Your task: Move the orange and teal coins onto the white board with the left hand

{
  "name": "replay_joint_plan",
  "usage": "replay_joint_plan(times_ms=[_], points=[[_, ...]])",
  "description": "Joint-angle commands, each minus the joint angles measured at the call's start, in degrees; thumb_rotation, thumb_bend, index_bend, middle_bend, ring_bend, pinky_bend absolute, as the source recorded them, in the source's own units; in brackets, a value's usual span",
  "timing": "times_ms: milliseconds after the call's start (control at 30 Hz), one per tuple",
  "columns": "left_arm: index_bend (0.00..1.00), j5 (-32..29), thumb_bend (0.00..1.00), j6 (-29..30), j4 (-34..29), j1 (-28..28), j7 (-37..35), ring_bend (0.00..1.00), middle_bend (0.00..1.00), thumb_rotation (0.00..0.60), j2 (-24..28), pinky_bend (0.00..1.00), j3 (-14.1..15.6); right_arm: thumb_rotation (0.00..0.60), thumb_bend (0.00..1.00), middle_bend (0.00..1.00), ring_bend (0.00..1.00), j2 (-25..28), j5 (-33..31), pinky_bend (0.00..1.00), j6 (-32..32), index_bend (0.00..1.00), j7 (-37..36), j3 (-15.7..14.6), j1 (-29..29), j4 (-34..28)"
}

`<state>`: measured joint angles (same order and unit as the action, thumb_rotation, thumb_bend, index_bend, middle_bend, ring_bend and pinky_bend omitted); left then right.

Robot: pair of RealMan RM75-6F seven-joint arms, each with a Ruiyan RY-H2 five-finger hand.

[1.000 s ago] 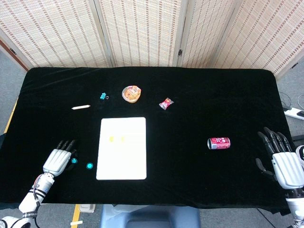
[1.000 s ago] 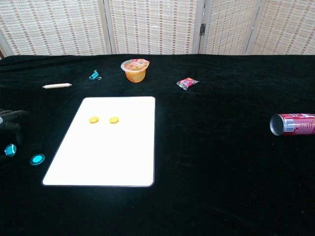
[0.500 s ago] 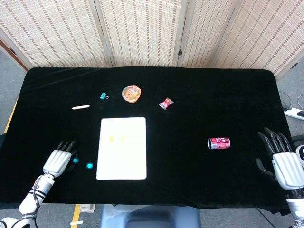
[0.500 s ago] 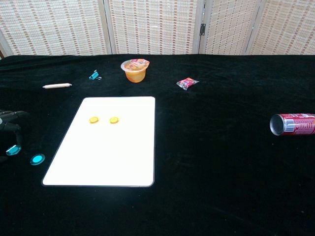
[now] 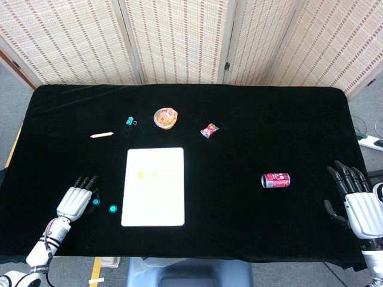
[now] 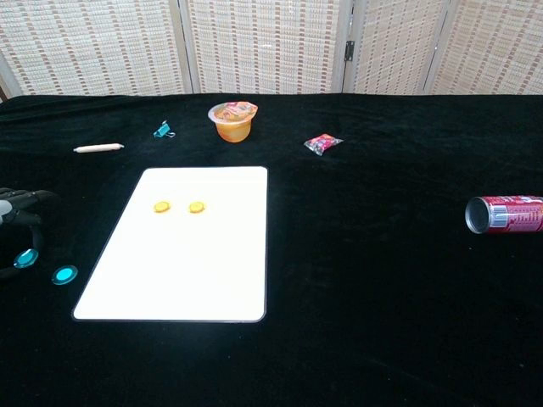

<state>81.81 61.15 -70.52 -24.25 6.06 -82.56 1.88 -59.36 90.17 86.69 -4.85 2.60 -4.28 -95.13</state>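
Left hand (image 5: 74, 201) is seen low at the near left of the table, fingers extended; one teal coin (image 6: 27, 258) sits right at its fingertips, but whether it is pinched cannot be told. A second teal coin (image 6: 64, 275) lies on the cloth between that hand and the white board (image 5: 153, 203). Two orange coins (image 6: 161, 207) (image 6: 197, 207) are already placed on the board's far half. Orange part is judged done; both teal coins remain. Right hand (image 5: 361, 209) is held spread and empty at the near right.
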Motion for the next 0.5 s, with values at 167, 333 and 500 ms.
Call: replay_joint_plan(times_ms=[167,333,500], points=[[0.48,0.67,0.41,0.15,-1.47,-0.55,0.05,0.00,0.05,0.600,0.92,0.00,-0.51,0.600,0.46,0.01,0.00,0.12,0.05,0.00,0.27,0.00,-0.09,0.09,0.09,0.04],[0.48,1.49,0.41,-0.76,-5.71,-2.67,-0.32,0.00,0.05,0.600,3.36,0.00,-1.93,0.600,0.46,0.01,0.00,0.14,0.03,0.00,0.27,0.00,-0.16,0.20,0.02,0.09],[0.48,1.91,0.41,-2.80,-9.58,-5.95,0.94,0.00,0.05,0.600,4.68,0.00,-3.98,0.600,0.46,0.01,0.00,0.04,0.00,0.00,0.10,0.00,-0.47,0.21,-0.07,0.37]])
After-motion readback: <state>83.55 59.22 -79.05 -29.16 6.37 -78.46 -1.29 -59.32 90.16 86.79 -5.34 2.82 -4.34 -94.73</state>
